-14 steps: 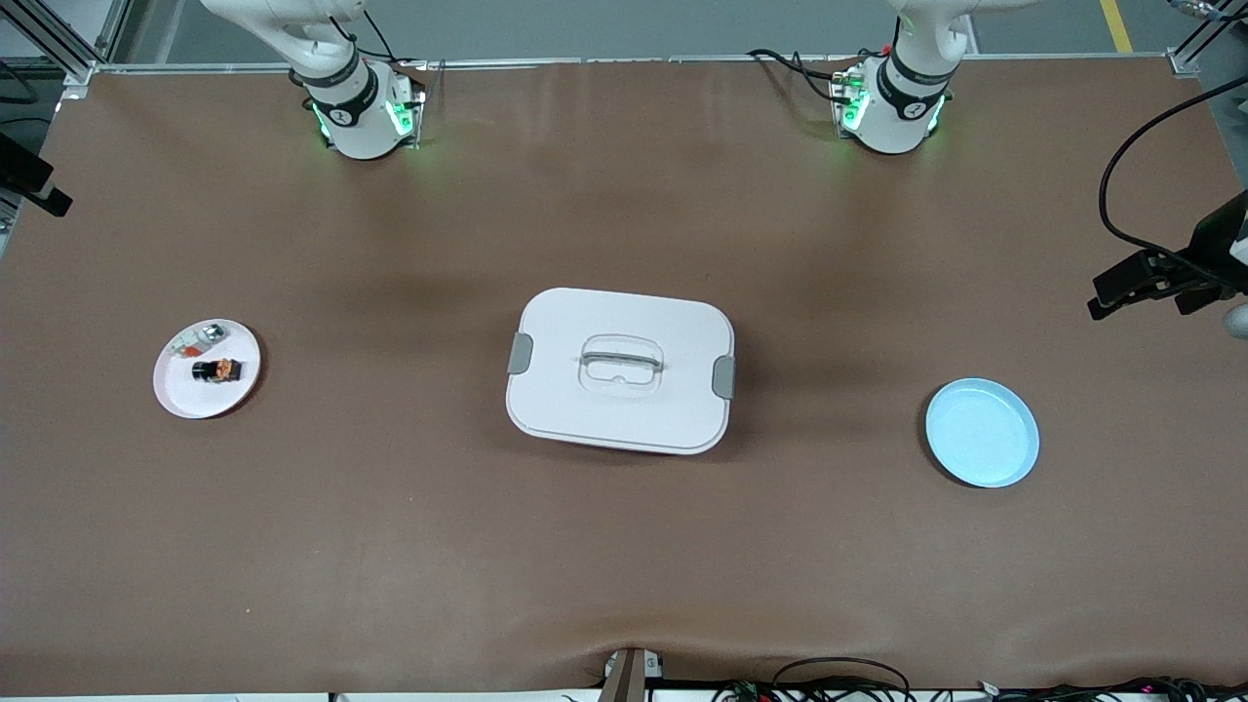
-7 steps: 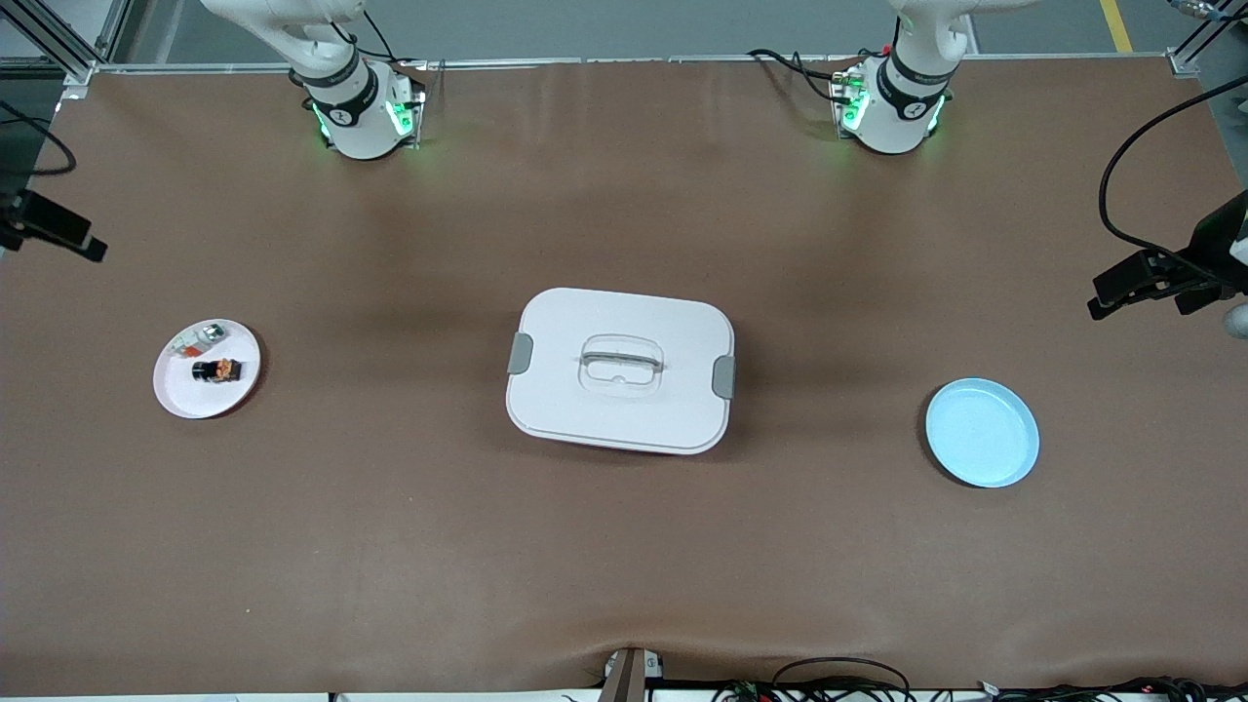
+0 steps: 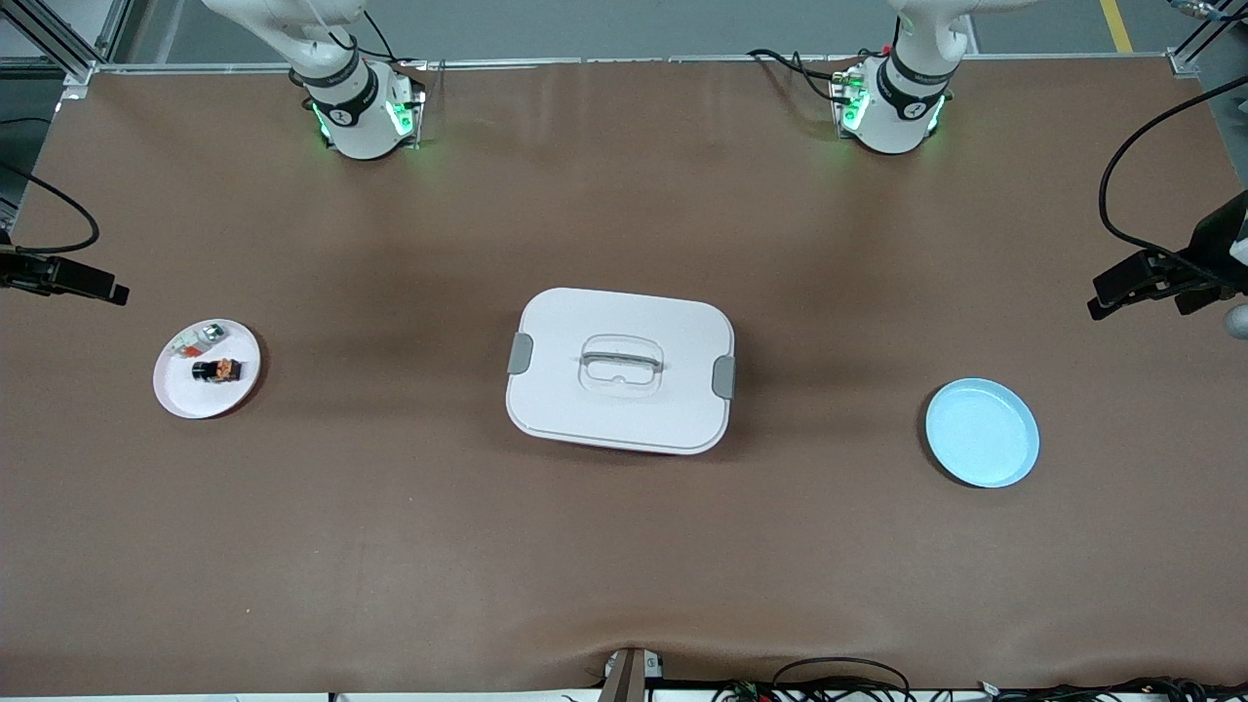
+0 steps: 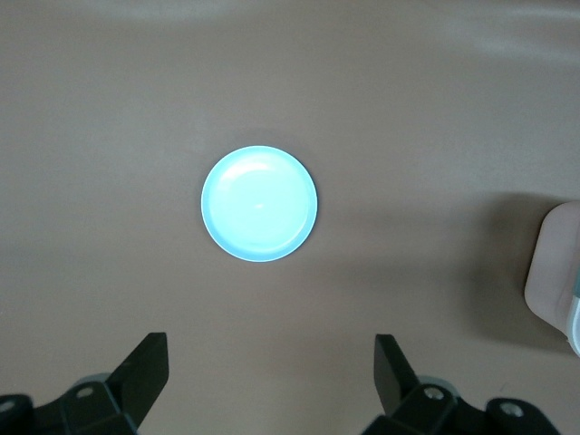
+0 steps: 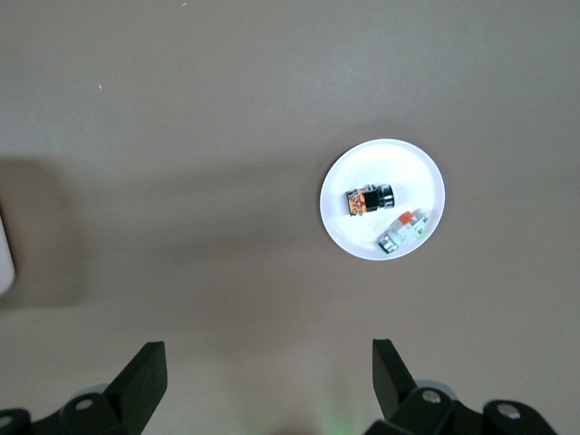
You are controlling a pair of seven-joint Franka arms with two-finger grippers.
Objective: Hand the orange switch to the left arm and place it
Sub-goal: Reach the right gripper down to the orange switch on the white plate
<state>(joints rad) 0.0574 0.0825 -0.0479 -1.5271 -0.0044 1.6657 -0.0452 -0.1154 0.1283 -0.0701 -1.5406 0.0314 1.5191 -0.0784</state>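
Note:
The orange switch (image 3: 216, 370), a tiny black cylinder with an orange end, lies on a small white plate (image 3: 200, 398) at the right arm's end of the table. In the right wrist view the orange switch (image 5: 370, 199) rests on the white plate (image 5: 381, 163). My right gripper (image 5: 269, 362) hangs open and empty high over bare table beside that plate. The white box (image 3: 620, 370) sits lidded at mid-table. My left gripper (image 4: 272, 358) is open and empty, high over the table near a blue plate (image 4: 259, 203).
A pale silvery part (image 3: 200, 337) shares the white plate with the switch. The empty blue plate (image 3: 982, 433) lies at the left arm's end. Box corners show at the edge of both wrist views (image 4: 555, 272) (image 5: 4, 249).
My right gripper has travelled along the table's end toward the white plate. The left arm, the box and both plates have not moved.

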